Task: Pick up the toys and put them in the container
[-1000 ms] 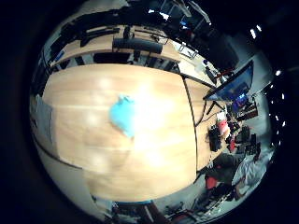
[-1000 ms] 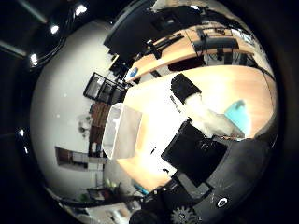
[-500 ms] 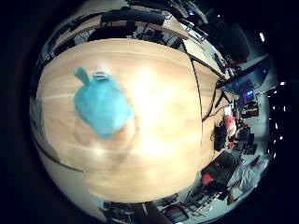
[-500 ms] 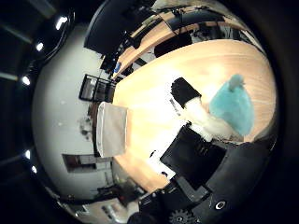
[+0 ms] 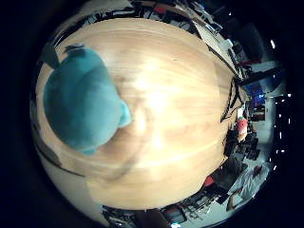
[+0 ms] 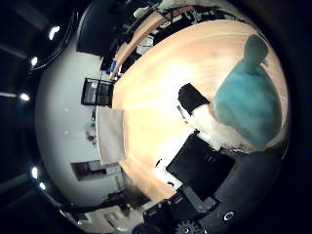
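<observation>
A teal plush toy [image 5: 84, 98] lies on the light wooden table [image 5: 176, 104] and fills much of the little finger side palm view, so it is close under the palm. In the thumb side palm view the same toy [image 6: 249, 97] lies just beyond my hand [image 6: 200, 146], whose white and black fingers [image 6: 195, 99] reach out straight beside it, not curled round it. A clear plastic container [image 6: 109, 134] stands on the table near its edge, away from the toy.
Beyond the table there are desks, chairs and a lit screen [image 5: 261, 81] in the room. A dark rack [image 6: 95, 93] stands by the wall past the container. Bare tabletop lies between the toy and the container.
The toy has grown much larger in both views over the last second: the palm has come down close over it. The container now appears nearer the view's edge.
</observation>
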You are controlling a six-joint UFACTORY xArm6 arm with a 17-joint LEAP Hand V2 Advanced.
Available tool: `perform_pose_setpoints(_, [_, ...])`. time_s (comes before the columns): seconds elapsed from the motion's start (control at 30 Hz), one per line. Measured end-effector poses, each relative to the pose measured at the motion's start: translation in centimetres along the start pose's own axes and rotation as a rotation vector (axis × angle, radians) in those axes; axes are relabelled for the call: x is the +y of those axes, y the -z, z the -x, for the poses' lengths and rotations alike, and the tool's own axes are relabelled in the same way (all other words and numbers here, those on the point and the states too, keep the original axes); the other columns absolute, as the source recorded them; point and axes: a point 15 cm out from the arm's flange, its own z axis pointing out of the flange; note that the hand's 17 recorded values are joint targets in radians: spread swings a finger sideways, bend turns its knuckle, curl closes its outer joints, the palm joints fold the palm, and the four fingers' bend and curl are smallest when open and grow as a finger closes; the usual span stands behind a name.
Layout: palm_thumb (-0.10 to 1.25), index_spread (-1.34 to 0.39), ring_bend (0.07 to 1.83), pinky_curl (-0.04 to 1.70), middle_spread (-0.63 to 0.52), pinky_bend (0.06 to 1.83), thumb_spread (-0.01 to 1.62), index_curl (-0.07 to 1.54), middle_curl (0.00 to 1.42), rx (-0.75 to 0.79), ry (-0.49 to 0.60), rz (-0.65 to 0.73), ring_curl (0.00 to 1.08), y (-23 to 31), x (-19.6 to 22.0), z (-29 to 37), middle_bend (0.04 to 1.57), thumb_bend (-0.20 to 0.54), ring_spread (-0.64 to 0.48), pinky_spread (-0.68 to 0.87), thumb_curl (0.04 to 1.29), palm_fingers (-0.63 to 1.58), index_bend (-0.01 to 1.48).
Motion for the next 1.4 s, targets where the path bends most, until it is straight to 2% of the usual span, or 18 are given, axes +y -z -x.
perform_pose_setpoints(0.37, [0.51, -0.62, 0.78, 0.01, -0.33, 0.5, 0.98, 0.39, 0.25, -0.023, -0.013, 0.084, 0.14, -4.8, 1.2, -1.3, 0.18, -0.028, -0.28, 0.27, 0.46, 0.52, 0.25])
perform_pose_setpoints(0.57, [0.58, -0.62, 0.77, 0.02, -0.34, 0.61, 0.98, 0.39, 0.24, -0.036, -0.018, 0.108, 0.14, -5.6, 1.3, -1.4, 0.19, -0.01, -0.29, 0.26, 0.47, 0.6, 0.23])
perform_pose_setpoints(0.7, [0.67, -0.63, 0.86, -0.01, -0.41, 0.63, 0.99, 0.39, 0.27, -0.058, -0.011, 0.126, 0.16, -4.9, 1.0, -0.9, 0.26, -0.002, -0.35, 0.17, 0.5, 0.84, 0.23])
perform_pose_setpoints(0.77, [0.72, -0.62, 0.93, 0.04, -0.46, 0.82, 1.0, 0.39, 0.29, -0.073, -0.012, 0.134, 0.19, -4.6, 1.0, -0.7, 0.31, 0.004, -0.38, -0.06, 0.51, 1.18, 0.2])
perform_pose_setpoints(0.8, [0.73, -0.61, 0.96, 0.05, -0.47, 0.86, 1.0, 0.41, 0.31, -0.078, -0.015, 0.136, 0.21, -4.6, 1.1, -0.7, 0.35, 0.006, -0.37, -0.14, 0.52, 1.29, 0.22])
perform_pose_setpoints(0.83, [0.78, -0.6, 1.01, 0.11, -0.47, 0.96, 1.0, 0.46, 0.37, -0.079, -0.016, 0.133, 0.26, -4.4, 1.0, -0.7, 0.47, 0.015, -0.35, -0.29, 0.53, 1.46, 0.3])
perform_pose_setpoints(0.87, [0.81, -0.61, 1.05, 0.16, -0.46, 1.06, 1.01, 0.5, 0.41, -0.081, -0.017, 0.128, 0.28, -4.4, 0.8, -0.7, 0.55, 0.028, -0.34, -0.29, 0.55, 1.51, 0.37])
perform_pose_setpoints(0.9, [0.83, -0.61, 1.07, 0.18, -0.47, 1.09, 1.01, 0.52, 0.43, -0.088, -0.021, 0.121, 0.3, -4.4, 0.7, -0.5, 0.58, 0.032, -0.33, -0.29, 0.55, 1.51, 0.41])
perform_pose_setpoints(1.0, [0.9, -0.59, 1.18, 0.26, -0.45, 1.26, 1.01, 0.65, 0.55, -0.144, -0.049, 0.067, 0.36, -4.1, -0.4, 0.4, 0.85, 0.05, -0.32, -0.28, 0.59, 1.45, 0.67])
perform_pose_setpoints(1.13, [0.95, -0.51, 1.34, 0.33, -0.39, 1.36, 1.01, 0.8, 0.69, -0.246, -0.102, -0.02, 0.44, -2.5, -1.6, 1.6, 1.11, 0.058, -0.29, -0.26, 0.65, 1.35, 0.95])
perform_pose_setpoints(1.27, [0.97, -0.44, 1.44, 0.37, -0.33, 1.42, 1.02, 0.87, 0.76, -0.259, -0.08, 0.019, 0.5, -2.3, -1.0, 3.0, 1.24, 0.057, -0.27, -0.25, 0.69, 1.25, 1.09])
perform_pose_setpoints(1.4, [0.98, -0.38, 1.5, 0.41, -0.29, 1.46, 1.02, 0.9, 0.81, -0.267, -0.075, 0.032, 0.55, -1.2, -0.8, 4.3, 1.32, 0.053, -0.25, -0.24, 0.73, 1.2, 1.16])
